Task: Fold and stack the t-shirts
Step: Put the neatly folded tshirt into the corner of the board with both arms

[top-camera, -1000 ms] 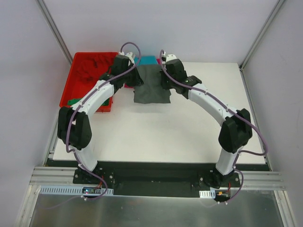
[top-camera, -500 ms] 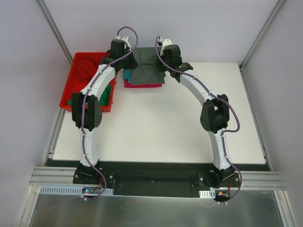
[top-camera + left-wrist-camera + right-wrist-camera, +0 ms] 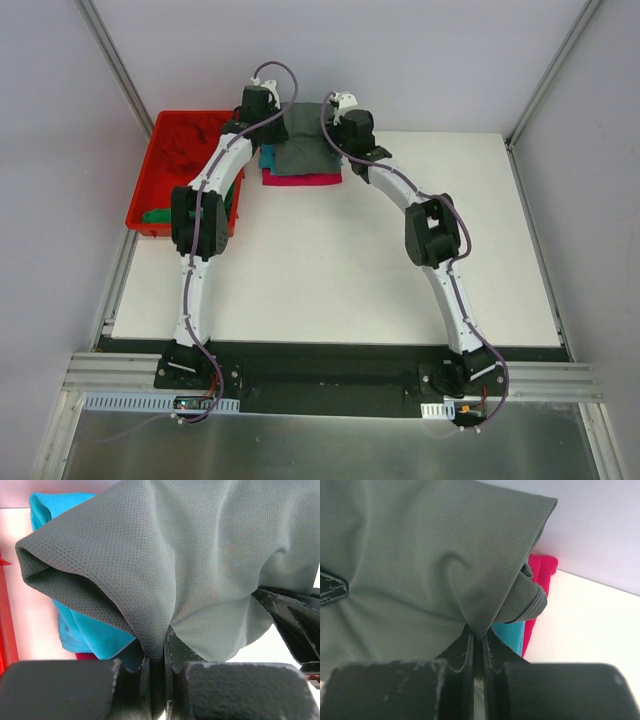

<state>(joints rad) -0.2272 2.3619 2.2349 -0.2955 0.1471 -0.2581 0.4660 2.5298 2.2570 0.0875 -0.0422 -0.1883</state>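
**A:** Status on the shirts?

**B:** Three of five are at the stack, by my read. The magenta t-shirt and teal t-shirt lie folded just right of the red bin, and teal looks to be on top of magenta. The dark grey t-shirt is over both but not let go. The left jaws are clamped on its edge nearest the bin, the right jaws on the edge away from the bin. The cloth bunches at each pinch.

**A:** What's left?

**B:** Release the grey one. Then the green t-shirt and red t-shirt, both inside the bin and unfolded as far as I can see.

**A:** Blind spots?

**B:** Several. Red cloth against the red bin is hard to separate, so I can't give its outline. Both wrist views are mostly grey fabric, so I can't tell if it rests on the teal or hangs just above. From the top view, the arms cover grey's side edges, so I can't judge the fold.
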